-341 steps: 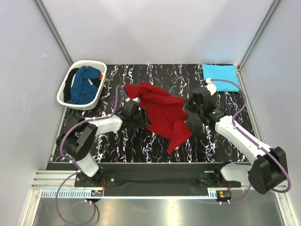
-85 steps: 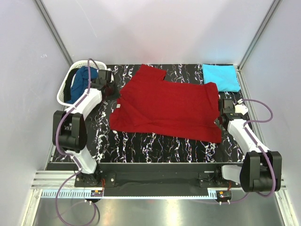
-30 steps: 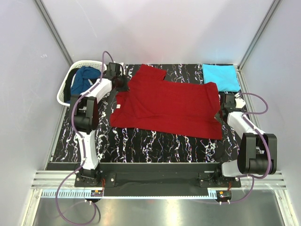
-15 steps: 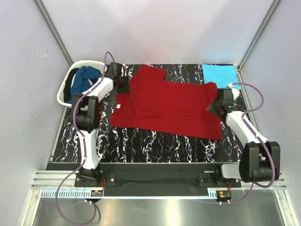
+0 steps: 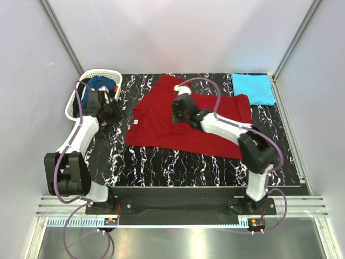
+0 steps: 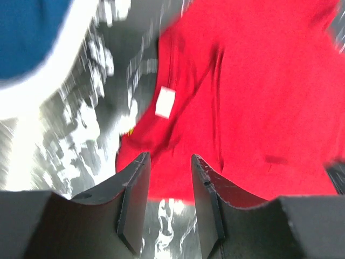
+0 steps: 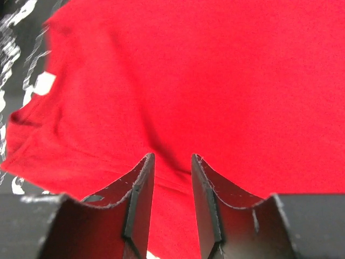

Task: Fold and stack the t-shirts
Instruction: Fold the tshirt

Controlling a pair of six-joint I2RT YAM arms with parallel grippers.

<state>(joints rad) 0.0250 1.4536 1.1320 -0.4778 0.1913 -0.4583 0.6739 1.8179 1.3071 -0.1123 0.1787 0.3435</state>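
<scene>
A red t-shirt (image 5: 156, 129) lies spread flat across the middle of a black marbled table (image 5: 161, 167); a folded turquoise t-shirt (image 5: 253, 88) sits at the far right corner; a white basket (image 5: 73, 108) at the far left corner holds a dark blue t-shirt (image 5: 99, 83); the left gripper (image 5: 114, 112) hovers beside the basket; the right gripper (image 5: 178, 116) hangs over the red t-shirt.

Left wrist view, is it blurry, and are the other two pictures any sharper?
Left wrist: yes, smeared; the basket rim and marbled table streak, with blown-out white glare at lower left. Right wrist: the red t-shirt is crisp mid-frame, softening toward the left edge. Top external: sharp except for the motion-blurred right arm, and evenly lit.
</scene>
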